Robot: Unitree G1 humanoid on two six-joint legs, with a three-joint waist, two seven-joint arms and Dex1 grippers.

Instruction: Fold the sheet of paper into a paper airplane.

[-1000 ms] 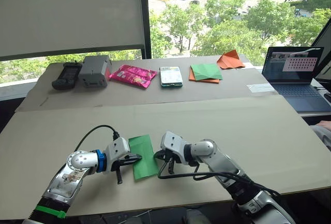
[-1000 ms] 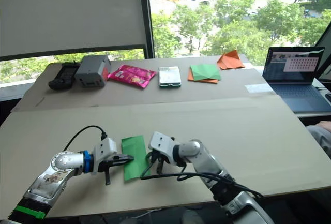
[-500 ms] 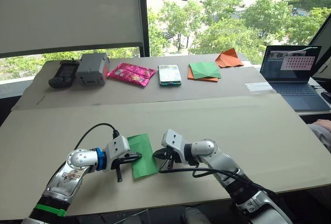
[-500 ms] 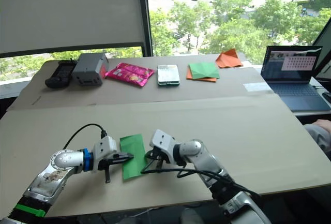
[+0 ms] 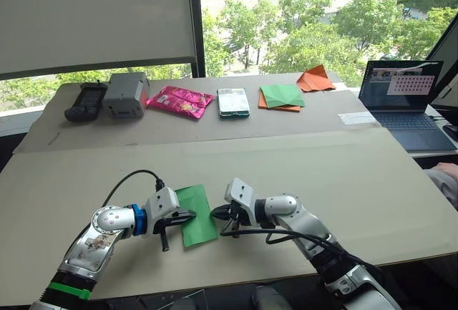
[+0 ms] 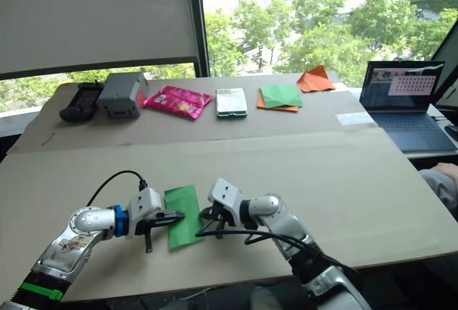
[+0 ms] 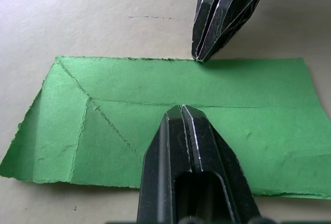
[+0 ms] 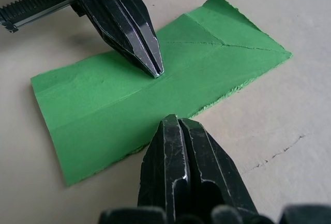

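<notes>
Silver arms, black faceted gripper point(image 7: 182, 111) fingers

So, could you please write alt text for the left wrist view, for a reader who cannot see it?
A creased sheet of paper lies flat on a beige table. The left gripper, fingers shut, presses its tip on the long centre crease, and the right gripper, also shut, touches the sheet's far edge opposite.

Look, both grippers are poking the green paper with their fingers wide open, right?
Not quite. Both grippers do touch the sheet of paper, but their fingers are shut, not wide open. The left wrist view shows the left gripper pressed together on the middle crease and the right gripper closed at the paper's edge.
</notes>
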